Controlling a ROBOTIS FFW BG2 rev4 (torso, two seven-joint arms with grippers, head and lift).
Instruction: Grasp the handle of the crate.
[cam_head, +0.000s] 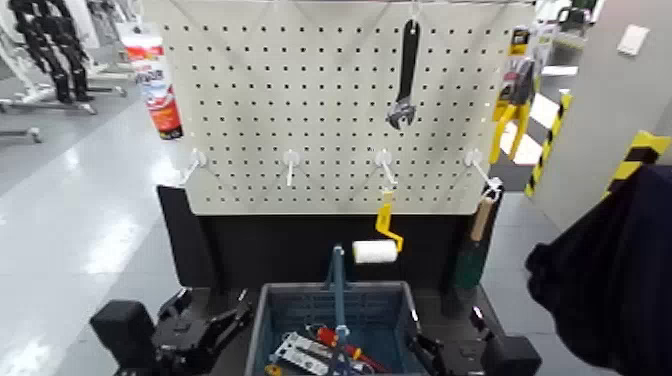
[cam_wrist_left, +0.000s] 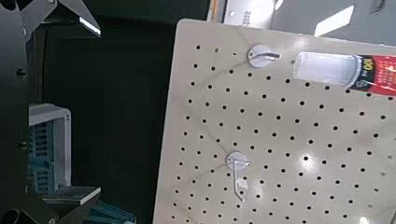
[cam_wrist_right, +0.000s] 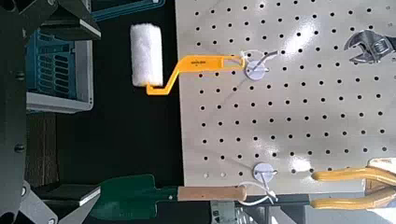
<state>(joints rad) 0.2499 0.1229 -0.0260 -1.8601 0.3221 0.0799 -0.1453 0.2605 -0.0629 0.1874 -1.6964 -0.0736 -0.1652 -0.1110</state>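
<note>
Handle (cam_head: 338, 290) stands upright mid-crate (cam_head: 262, 318), between left gripper (cam_head: 205, 328) and right gripper (cam_head: 440, 352), both spread, touching nothing; tube (cam_head: 156, 82) label text partly readable.

Grey-blue slotted crate (cam_head: 385, 312) w/ handle (cam_head: 338, 290) raised

Crate sits btwn left gripper (cam_head: 232, 322) & right gripper (cam_head: 428, 350), slightly fwd of both jaws, touching neither. Thin bail bar stands upright over crate's middle, spanning front to back, roughly midway btwn the two.
</note>
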